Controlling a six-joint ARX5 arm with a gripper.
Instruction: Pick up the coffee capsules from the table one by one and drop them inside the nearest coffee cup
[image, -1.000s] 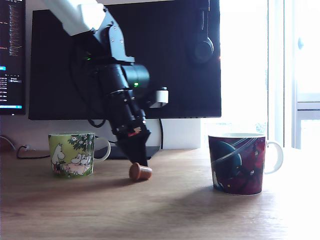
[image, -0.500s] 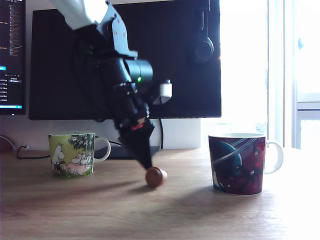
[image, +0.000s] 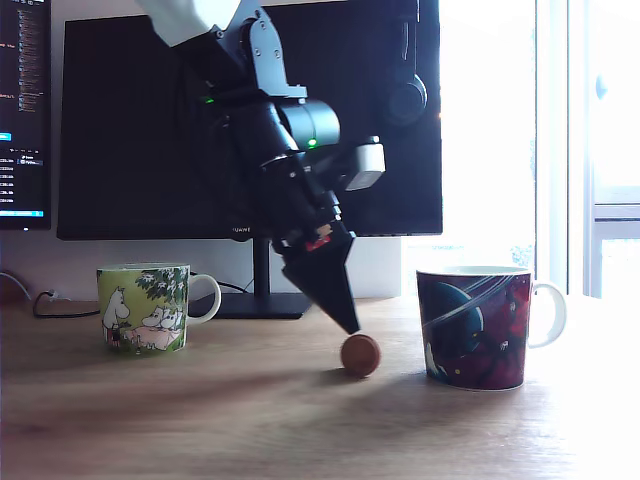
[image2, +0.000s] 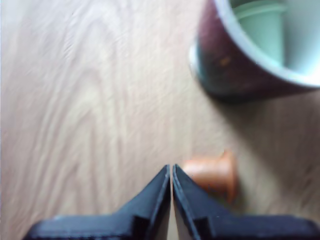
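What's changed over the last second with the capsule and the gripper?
The copper-brown coffee capsule has rolled along the wooden table toward the exterior view's right, ending near the dark red mug. The black gripper followed it the same way, jaws shut beside it, holding nothing. The green cartoon mug and the dark red mug stayed put.

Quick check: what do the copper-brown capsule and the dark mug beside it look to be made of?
The copper-brown capsule looks like matte plastic or coated foil; its blurred surface leaves that open. The dark mug looks like glazed ceramic: glossy printed wall, thick pale rim.
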